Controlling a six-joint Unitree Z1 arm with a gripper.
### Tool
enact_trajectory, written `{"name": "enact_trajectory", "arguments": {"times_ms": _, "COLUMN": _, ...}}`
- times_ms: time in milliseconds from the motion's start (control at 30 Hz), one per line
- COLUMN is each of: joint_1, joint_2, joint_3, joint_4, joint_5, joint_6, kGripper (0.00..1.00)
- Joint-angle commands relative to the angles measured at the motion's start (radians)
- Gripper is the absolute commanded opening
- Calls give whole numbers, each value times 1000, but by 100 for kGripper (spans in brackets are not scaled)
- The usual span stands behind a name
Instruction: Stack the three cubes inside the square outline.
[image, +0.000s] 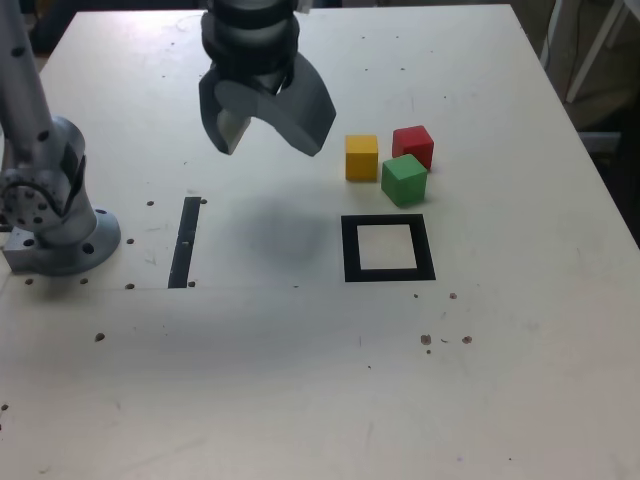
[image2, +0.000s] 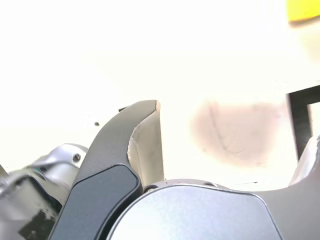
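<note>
I have the gripper (image: 272, 152) spread wide above the table (image: 250, 400), its two curved fingers well apart, with only air between them. In the exterior view it hangs in the upper part, left of the cubes, and its fingertips point down toward the tabletop.

My three cubes sit close together on the table, each resting directly on the surface. The yellow cube (image: 361, 158) is at the exterior view's left of the group, the red cube (image: 413, 146) at its right, and the green cube (image: 404, 181) sits nearest the exterior camera, overlapping part of the red one from there. I cannot tell whether their sides touch.

The square outline (image: 352, 250) lies flat just on the exterior camera's side of the cubes, black tape around a white centre; all three cubes are outside it. The black strip (image: 185, 243) lies well apart from it, toward the exterior view's left, between the outline and the arm's base (image: 70, 240).

Through the wrist camera I see one finger in full and part of the other, with pale, glaring tabletop showing between them. I also get a cut-off bit of the yellow cube and a corner of the outline at the picture's edge.
</note>
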Motion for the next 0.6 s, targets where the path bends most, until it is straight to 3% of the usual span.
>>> {"name": "enact_trajectory", "arguments": {"times_ms": 0, "joint_1": 12, "joint_2": 24, "joint_3": -34, "joint_4": 9, "joint_5": 10, "joint_6": 33, "kGripper": 99}}
{"name": "enact_trajectory", "arguments": {"times_ms": 567, "joint_1": 181, "joint_2": 192, "joint_3": -300, "joint_4": 33, "joint_5": 22, "joint_6": 326, "kGripper": 99}}
